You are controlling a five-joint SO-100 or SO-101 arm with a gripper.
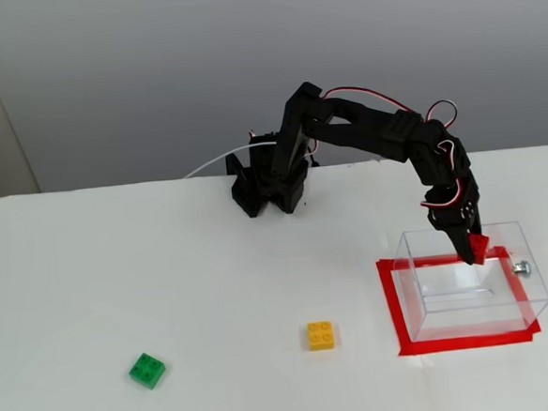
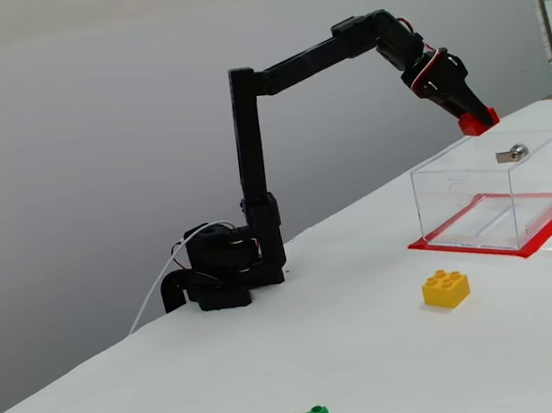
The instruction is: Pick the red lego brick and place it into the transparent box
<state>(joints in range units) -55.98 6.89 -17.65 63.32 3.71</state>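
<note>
Red brick (image 1: 479,248) sits clamped in the claw (image 1: 473,250), over the box (image 1: 468,286) in a fixed view from above; the arm reaches right from its base at the far side of the worktop (image 1: 119,273), wrist bent down. Red tape (image 1: 390,301) frames the box, a yellow brick (image 1: 321,335) lies left of it and a green brick (image 1: 148,369) further left.

From the side, a fixed view shows the red brick (image 2: 477,122) hanging clear above the box rim (image 2: 489,175), the wrist sloping down to the claw (image 2: 474,120).
</note>
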